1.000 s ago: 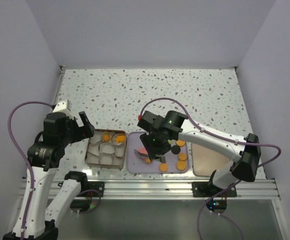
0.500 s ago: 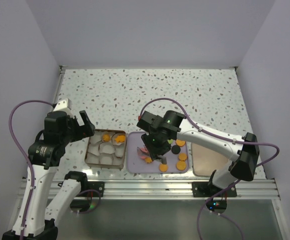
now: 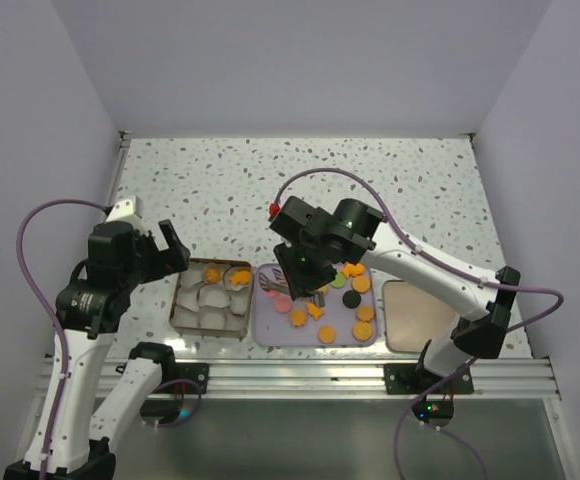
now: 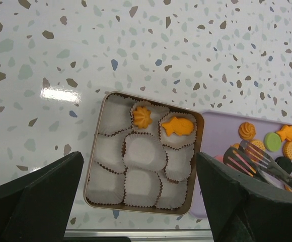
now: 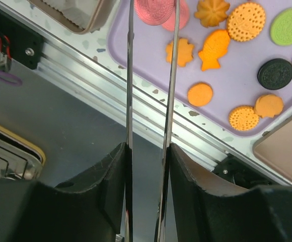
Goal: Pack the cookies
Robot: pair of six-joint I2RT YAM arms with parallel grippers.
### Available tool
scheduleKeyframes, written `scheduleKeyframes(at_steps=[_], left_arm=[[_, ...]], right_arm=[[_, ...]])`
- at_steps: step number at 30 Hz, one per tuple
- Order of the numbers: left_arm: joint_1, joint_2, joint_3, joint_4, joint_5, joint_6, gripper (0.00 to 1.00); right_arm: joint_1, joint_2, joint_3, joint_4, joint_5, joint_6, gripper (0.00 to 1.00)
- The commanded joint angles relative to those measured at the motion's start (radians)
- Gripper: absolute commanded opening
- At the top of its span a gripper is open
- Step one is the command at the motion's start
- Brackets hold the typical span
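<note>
Orange cookies lie scattered on a purple tray (image 3: 345, 335), with a green one (image 5: 288, 26), a black one (image 5: 275, 73) and a pink one (image 5: 156, 10) among them. My right gripper (image 3: 310, 275) is shut on metal tongs (image 5: 129, 75). Its blades straddle the pink cookie at the tray's left end, and I cannot tell whether they pinch it. The brown box (image 4: 136, 209) of white paper cups holds an orange star cookie (image 4: 142, 116) and an orange fish cookie (image 4: 177, 126). My left gripper (image 4: 139, 156) hangs open above the box, holding nothing.
A flat tan lid (image 3: 415, 315) lies right of the purple tray. The metal rail (image 3: 300, 375) runs along the table's near edge, just below box and tray. Speckled tabletop (image 3: 300, 190) stretches behind them to the back wall.
The right arm has risen and moved slightly back, keeping the tongs over the tray's left part, and the blades have closed in a little. The left arm has not moved.
</note>
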Motion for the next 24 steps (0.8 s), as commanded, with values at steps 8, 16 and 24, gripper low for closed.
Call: scheduleKeyframes(at_steps=[8, 16, 24], left_arm=[[-0.006, 0.014, 0.129, -0.013, -0.012, 0.004, 1.0], [-0.006, 0.051, 0.31, -0.082, -0.058, -0.005, 1.0], [-0.006, 0.035, 0.39, -0.159, -0.091, 0.001, 1.0]], right_arm=[[0.006, 0.233, 0.392, 0.061, -0.099, -0.01, 0.39], [0.007, 0.413, 0.564, 0.2, -0.26, 0.018, 0.4], [-0.002, 0.542, 0.655, 0.22, -0.263, 0.003, 0.4]])
